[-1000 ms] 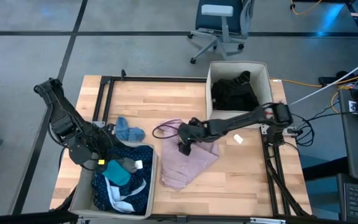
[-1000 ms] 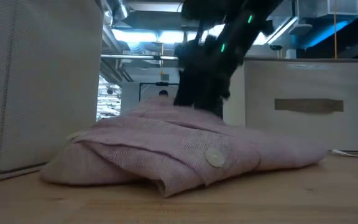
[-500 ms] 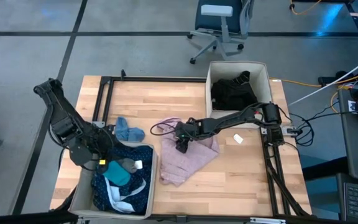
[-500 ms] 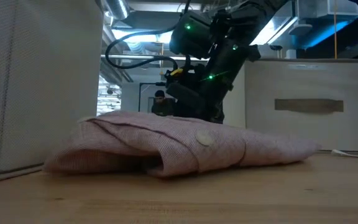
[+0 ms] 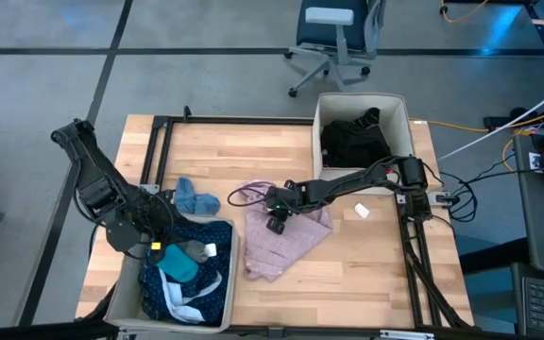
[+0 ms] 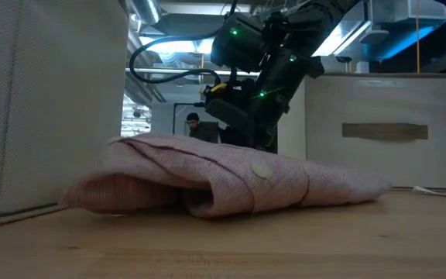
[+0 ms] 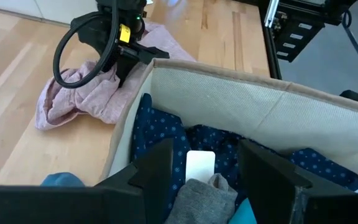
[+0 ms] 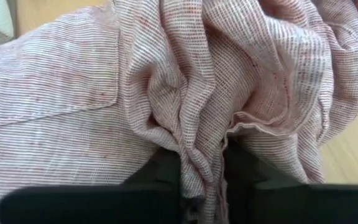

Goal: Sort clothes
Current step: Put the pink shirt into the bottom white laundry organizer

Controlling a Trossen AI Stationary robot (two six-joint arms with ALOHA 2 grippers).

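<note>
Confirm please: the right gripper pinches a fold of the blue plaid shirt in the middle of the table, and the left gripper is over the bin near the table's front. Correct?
Not quite. The garment pinched by the right gripper is the pink shirt, not a blue plaid one; the right wrist view shows the fold between its fingers. The left gripper is over the bin, as you say.

Pink, finely red-striped shirt (image 8: 166, 81)
</note>
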